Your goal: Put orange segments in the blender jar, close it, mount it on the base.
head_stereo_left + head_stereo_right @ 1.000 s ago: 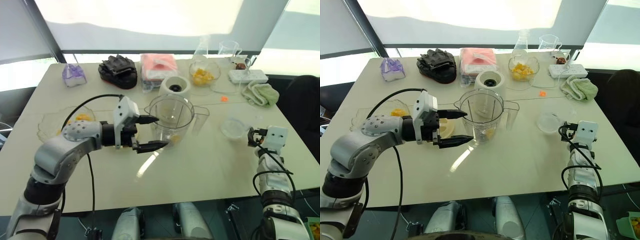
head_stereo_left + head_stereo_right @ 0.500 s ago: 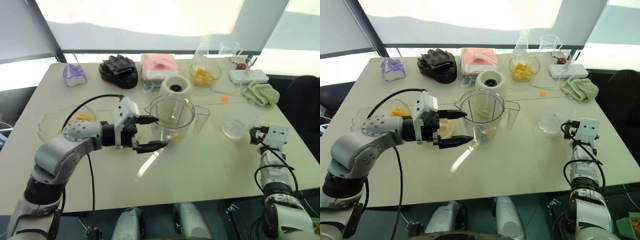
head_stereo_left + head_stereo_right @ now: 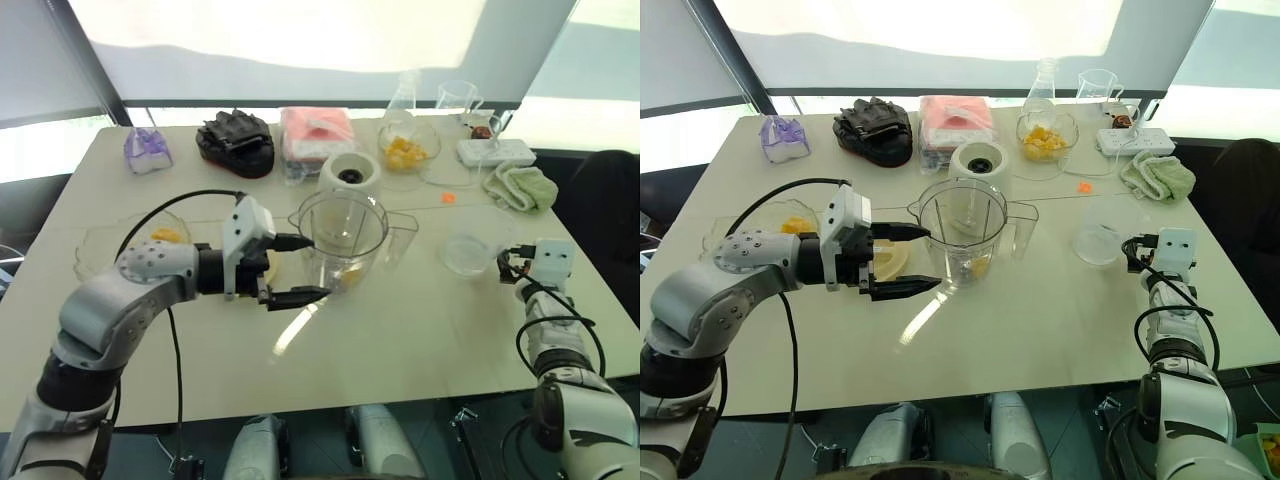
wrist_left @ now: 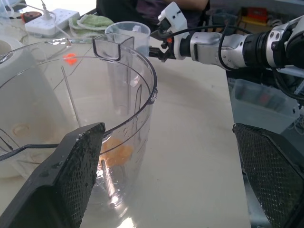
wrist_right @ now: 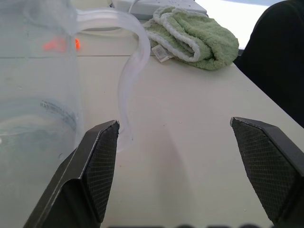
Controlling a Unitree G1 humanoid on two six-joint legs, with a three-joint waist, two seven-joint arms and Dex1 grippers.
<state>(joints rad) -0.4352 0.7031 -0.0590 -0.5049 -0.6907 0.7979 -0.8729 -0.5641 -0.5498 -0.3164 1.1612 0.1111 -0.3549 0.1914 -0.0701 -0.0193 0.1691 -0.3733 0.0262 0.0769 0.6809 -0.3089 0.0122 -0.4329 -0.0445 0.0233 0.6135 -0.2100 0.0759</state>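
I am holding my left gripper (image 3: pixel 292 268) spread wide at the near left side of the blender jar (image 3: pixel 344 240); one finger is lying against the jar's wall just under the rim, the other is standing clear of it on the near side, so nothing is being pinched. The jar is standing upright mid-table with its handle pointing to my right, and a few orange segments (image 4: pixel 115 153) are sitting in its bottom. The base (image 3: pixel 351 173) is standing just behind the jar, apart from it, its dark socket facing up. More segments are lying in the glass bowl (image 3: pixel 409 151) behind and to the right of the base. My right gripper (image 3: pixel 503 270) is moving low near the table's right edge, its fingers standing well apart around empty air, right beside the handle of a clear plastic cup (image 5: pixel 38 95). A green towel (image 3: pixel 522 186) is lying beyond that.
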